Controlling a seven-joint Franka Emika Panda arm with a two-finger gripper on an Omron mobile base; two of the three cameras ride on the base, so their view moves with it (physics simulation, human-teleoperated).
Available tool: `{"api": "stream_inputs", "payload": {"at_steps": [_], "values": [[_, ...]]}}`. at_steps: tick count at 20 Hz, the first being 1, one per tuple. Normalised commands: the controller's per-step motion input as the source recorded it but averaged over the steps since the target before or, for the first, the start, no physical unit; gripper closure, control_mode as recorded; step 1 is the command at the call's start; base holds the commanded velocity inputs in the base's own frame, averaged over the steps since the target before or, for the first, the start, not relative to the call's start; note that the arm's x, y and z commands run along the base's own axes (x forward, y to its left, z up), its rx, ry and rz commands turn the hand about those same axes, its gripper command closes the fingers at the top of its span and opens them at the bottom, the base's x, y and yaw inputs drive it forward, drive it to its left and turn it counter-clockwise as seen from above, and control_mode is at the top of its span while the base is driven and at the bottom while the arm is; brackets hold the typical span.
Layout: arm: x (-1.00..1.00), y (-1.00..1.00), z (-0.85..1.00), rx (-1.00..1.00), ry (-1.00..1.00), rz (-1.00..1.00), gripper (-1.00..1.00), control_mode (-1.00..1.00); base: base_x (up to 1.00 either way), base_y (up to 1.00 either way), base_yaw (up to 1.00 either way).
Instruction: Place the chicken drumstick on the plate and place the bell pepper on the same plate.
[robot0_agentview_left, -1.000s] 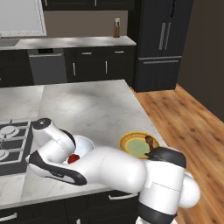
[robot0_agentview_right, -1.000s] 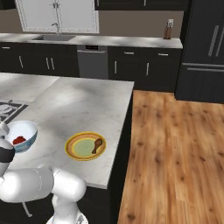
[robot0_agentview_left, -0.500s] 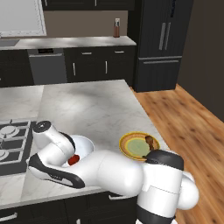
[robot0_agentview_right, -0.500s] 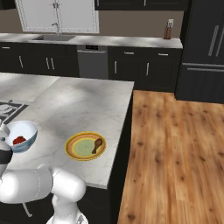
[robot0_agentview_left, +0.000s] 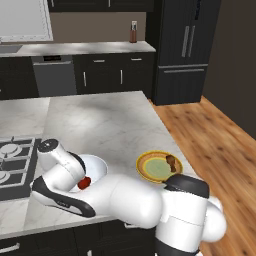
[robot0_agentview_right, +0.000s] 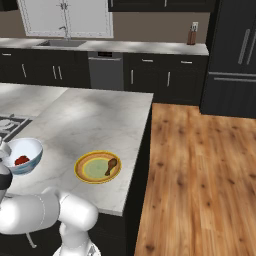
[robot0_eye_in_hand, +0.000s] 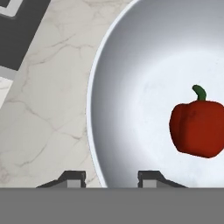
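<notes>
Left base view: arm rises from lower right, folds low and sweeps left across the front edge of the marble counter, wrist bent over the white bowl. Hand itself hidden behind the wrist housing, so can't tell jaw state from here. Bell pepper shows as a red spot in the bowl, right beside the wrist. Plate sits to the right of the bowl, near the counter's right edge, w/ the chicken drumstick on its right side. Stove burners to the left of the bowl.

Right base view: arm comes in from lower left, forearm lying low along the counter front, wrist at the far left edge by the bowl, blue pattern on its outside. Bell pepper inside it. Plate apart from the bowl, to its right; drumstick rests on the plate's right half, meaty end pointing up-right toward the rim.

Hand view: cam looks straight down into the bowl. Gripper tips at bottom, spread apart, nothing between them; bowl's rim passes btwn the two tips. Bell pepper lies in the bowl floor off to the right, green stem up, clear of both fingertips. Marble counter left of the bowl, stove corner top left.
</notes>
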Motion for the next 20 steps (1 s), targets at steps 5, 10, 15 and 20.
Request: {"api": "stream_inputs", "payload": {"at_steps": [5,10,15,20], "values": [[0.00,-0.01,0.00,0.03,0.00,0.00,1.00,-1.00,0.00,0.00,0.00],[0.00,-0.10,0.27,0.13,0.00,0.00,1.00,-1.00,0.00,0.00,0.00],[0.02,-0.12,0.47,0.12,0.00,0.00,1.00,-1.00,0.00,0.00,0.00],[0.11,-0.29,0.42,0.13,-0.05,0.00,1.00,-1.00,0.00,0.00,0.00]]}}
